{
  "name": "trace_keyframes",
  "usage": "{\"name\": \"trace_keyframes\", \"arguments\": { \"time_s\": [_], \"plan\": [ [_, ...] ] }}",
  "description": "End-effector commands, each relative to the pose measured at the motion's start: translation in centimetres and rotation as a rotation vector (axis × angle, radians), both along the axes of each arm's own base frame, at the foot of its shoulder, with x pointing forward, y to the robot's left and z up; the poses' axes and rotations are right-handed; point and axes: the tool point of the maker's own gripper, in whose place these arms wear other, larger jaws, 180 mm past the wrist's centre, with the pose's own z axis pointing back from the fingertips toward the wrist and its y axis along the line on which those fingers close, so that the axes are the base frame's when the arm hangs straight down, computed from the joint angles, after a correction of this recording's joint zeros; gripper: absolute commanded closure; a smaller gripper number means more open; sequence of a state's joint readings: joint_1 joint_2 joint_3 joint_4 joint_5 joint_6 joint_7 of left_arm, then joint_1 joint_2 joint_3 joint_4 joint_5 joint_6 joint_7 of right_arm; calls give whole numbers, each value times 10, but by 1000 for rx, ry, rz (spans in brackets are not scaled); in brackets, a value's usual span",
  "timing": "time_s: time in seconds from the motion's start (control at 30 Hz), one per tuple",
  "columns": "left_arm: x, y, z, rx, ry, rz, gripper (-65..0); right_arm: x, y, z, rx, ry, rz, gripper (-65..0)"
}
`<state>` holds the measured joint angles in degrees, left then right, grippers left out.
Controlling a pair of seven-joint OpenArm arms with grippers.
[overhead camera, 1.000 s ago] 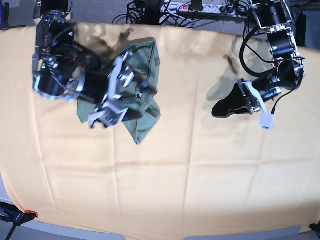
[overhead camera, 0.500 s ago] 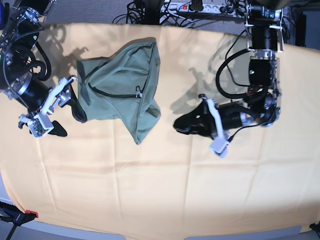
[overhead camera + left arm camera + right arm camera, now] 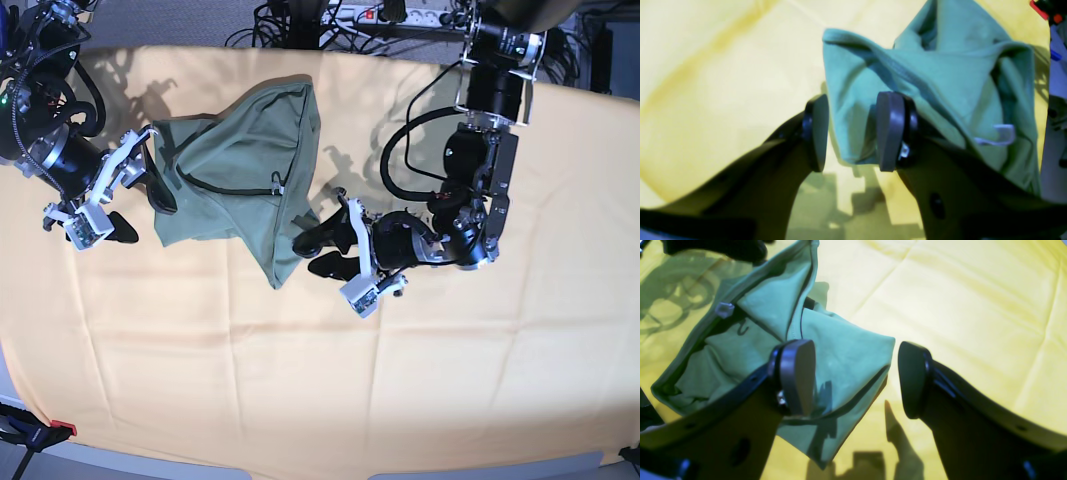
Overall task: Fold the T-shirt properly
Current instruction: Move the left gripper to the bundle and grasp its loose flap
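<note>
Plain sage-green T-shirt (image 3: 240,165) on a yellow-orange cloth (image 3: 300,380); black fingers (image 3: 796,373) with grey pads.

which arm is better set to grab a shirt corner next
Probably the left: its open fingers already straddle a corner of the T-shirt. The right gripper, also open, has only one finger over the fabric.

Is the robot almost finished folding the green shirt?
Not yet. Done: nothing tidy; the sage-green T-shirt lies bunched and crumpled on the yellow-orange cloth, not a neat rectangle. In hand: both arms have open jaws at its edges, the left gripper at one corner, the right gripper at another, neither gripping. Left: spreading it flat and making all the folds.
</note>
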<state>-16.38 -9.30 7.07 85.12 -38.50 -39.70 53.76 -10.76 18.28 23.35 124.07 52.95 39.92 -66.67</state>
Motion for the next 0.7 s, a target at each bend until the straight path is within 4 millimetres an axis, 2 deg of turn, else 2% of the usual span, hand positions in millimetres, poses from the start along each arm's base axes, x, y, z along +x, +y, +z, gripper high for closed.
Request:
{"name": "trace_keyframes", "arguments": {
  "time_s": [0.0,0.2,0.23,0.27,0.33,0.37,0.67],
  "plan": [
    [10,-3,19,-43,-45,2,-255,2,1,12,4,-43,13,-407],
    [9,-2,8,-52,2,8,-252,2,1,12,4,-43,13,-407],
    [9,-1,7,-52,7,9,-230,2,1,12,4,-43,13,-407],
    [9,-1,6,-55,9,10,-181,2,1,12,5,-43,13,-407],
    [9,-2,7,-61,10,10,-31,2,1,12,4,-43,13,-407],
    [9,-2,7,-62,9,10,0,2,1,12,5,-43,13,-407],
    [4,-6,14,-114,37,-8,0,3,2,13,8,-47,13,-407]
  ]
}}
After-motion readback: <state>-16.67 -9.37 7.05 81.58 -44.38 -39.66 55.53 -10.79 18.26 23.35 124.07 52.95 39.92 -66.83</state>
